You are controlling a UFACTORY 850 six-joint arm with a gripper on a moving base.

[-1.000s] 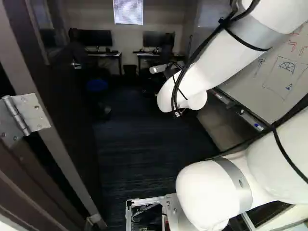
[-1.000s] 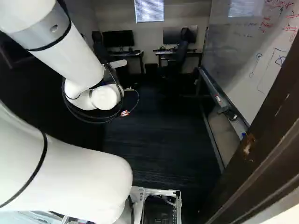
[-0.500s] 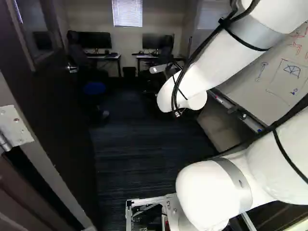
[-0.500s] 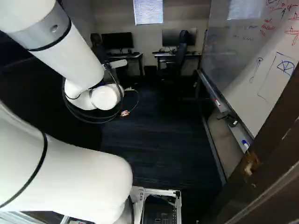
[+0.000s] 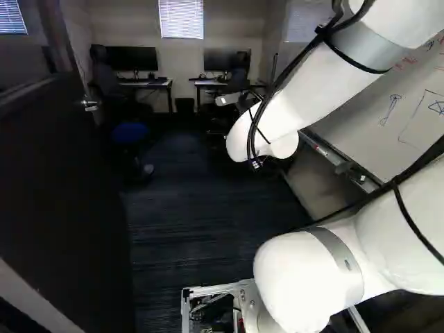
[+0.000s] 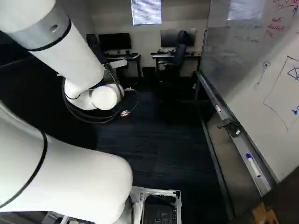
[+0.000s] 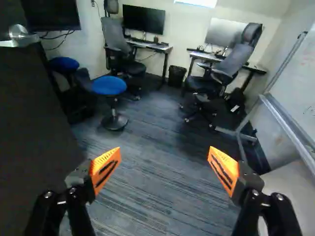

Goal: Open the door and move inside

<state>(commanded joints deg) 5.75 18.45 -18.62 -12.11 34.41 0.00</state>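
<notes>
Dark carpet [image 5: 194, 229] stretches ahead of the base to two desks [image 7: 150, 46] [image 7: 205, 56] by the far wall. The door [image 5: 62, 180] stands open along the left side of the left base view, to the arm's left, its face running into the room. Opposite it, to the arm's right, is a whiteboard [image 6: 261, 60] with a tray along its lower edge.

Between the two, the white arm [image 5: 316, 87] is folded: from its lowest joint at the foot of the left base view it runs out to the right edge, and its upper part comes back in from the top right, slanting down to a rounded wrist joint [image 5: 262, 135] above the carpet. Black cables are strapped along it.

An office chair [image 7: 115, 46] is at each desk; nearer is a blue-topped stool [image 7: 109, 85], and a bin [image 7: 176, 76] sits between the desks.

The gripper [image 7: 164, 164] is released, its orange pads [image 7: 105, 168] spread wide, with bare carpet between them. The door's metal handle [image 5: 89, 104] is well apart from the fingers.
</notes>
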